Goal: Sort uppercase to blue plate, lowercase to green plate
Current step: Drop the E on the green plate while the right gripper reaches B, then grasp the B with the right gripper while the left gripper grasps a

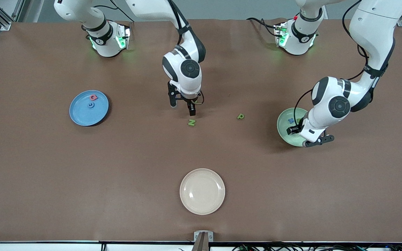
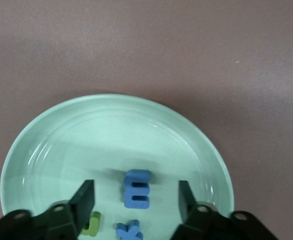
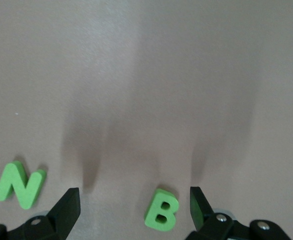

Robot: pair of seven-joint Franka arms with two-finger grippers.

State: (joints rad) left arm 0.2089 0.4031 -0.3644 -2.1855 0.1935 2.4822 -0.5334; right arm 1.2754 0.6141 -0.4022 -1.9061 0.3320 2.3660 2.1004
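The blue plate (image 1: 82,116) toward the right arm's end holds a pink-red D (image 1: 94,97) and a blue C (image 1: 91,105). My right gripper (image 1: 183,106) (image 3: 134,200) hangs open low over the table, with the green B (image 3: 162,211) lying between its fingers, untouched. The green N (image 1: 191,122) (image 3: 19,184) lies just beside it. A green p (image 1: 240,116) lies on the table toward the green plate (image 1: 284,122) (image 2: 101,135). My left gripper (image 1: 295,130) (image 2: 135,192) is open over that plate. A blue m (image 2: 137,188) lies flat between its fingers, with a green u (image 2: 91,223) and a blue x piece (image 2: 128,231) beside it.
A cream plate (image 1: 202,191) sits near the table's front edge, nearer to the front camera than the N. Both arms' bases stand along the table's back edge.
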